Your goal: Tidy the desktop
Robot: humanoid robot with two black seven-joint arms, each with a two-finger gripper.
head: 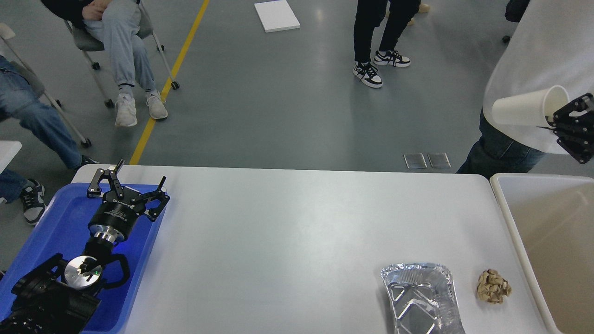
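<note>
The white desktop (287, 222) fills the middle of the head view. On its near right lie a silver foil tray (420, 297) and a crumpled brown paper ball (493, 286). My right gripper (564, 121) is raised at the far right edge, shut on a white paper cup (529, 111) held on its side above the cream-white bin (503, 204). My left gripper (134, 178) is open and empty, hovering over the blue tray (41, 232) at the desktop's left end.
People stand and sit beyond the table's far edge. One person in a white shirt (538, 55) stands close behind the raised cup. A yellow floor line (171, 74) runs past the left chairs.
</note>
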